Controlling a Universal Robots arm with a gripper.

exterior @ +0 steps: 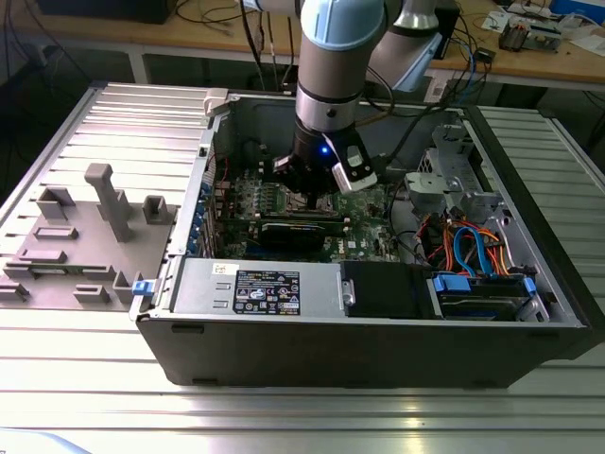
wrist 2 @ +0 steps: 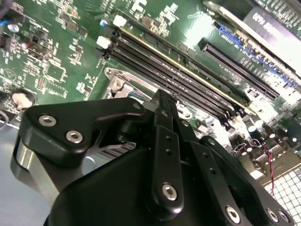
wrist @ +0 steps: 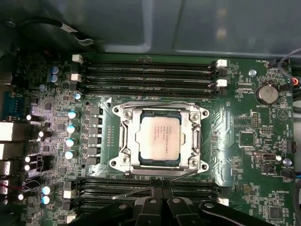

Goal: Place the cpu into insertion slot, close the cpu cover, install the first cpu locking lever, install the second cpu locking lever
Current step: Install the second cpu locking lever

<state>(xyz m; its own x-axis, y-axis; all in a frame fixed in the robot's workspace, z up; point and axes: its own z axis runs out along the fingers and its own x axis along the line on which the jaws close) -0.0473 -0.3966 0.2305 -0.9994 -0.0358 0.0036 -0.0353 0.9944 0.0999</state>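
In the first wrist view the cpu (wrist: 158,137) lies flat in the insertion slot (wrist: 117,162), silver top up. The cpu cover (wrist: 126,136) is down around it, framing the chip. A thin wire locking lever (wrist: 131,192) runs slanted along the socket's near side and stands a little off the board. My gripper (wrist: 158,187) is shut, its black fingertips together right at that lever; whether they pinch it or just touch it I cannot tell. The second wrist view has the gripper (wrist 2: 162,96) pointing down beside a corner of the insertion slot (wrist 2: 115,77). The exterior view places the gripper (exterior: 317,197) low over the motherboard.
Long black memory slots (wrist: 148,70) flank the socket on both sides. A black expansion card (exterior: 302,230) lies just in front of the gripper inside the open computer case (exterior: 378,350). Cables and a drive cage (exterior: 473,251) fill the exterior view's right. Grey fixtures (exterior: 104,203) stand outside, on the left.
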